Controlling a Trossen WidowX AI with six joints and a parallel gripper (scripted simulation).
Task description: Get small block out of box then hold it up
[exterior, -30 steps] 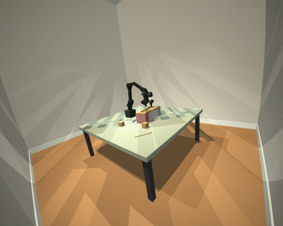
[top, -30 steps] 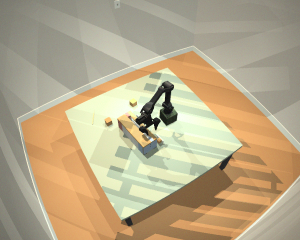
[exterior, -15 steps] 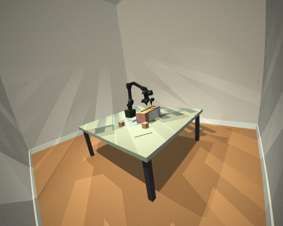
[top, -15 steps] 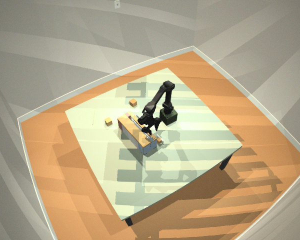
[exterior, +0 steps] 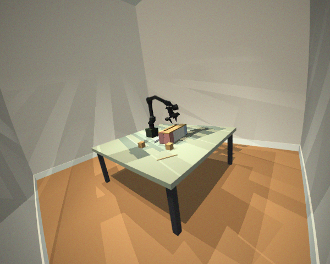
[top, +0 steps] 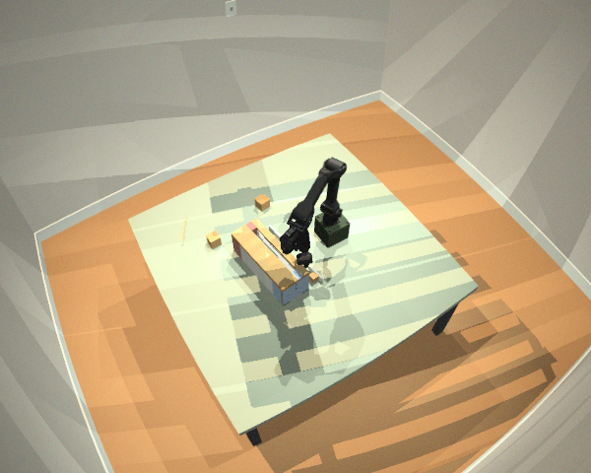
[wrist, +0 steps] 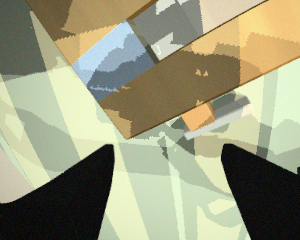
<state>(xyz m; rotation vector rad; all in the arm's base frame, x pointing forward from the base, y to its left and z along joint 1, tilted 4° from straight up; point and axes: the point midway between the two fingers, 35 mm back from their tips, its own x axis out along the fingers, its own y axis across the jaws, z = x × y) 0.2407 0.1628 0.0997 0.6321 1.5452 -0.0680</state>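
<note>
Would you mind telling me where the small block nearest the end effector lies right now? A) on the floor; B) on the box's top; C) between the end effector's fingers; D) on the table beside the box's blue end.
D: the block rests on the table just off the blue end of the box, below the open, empty end effector.
</note>
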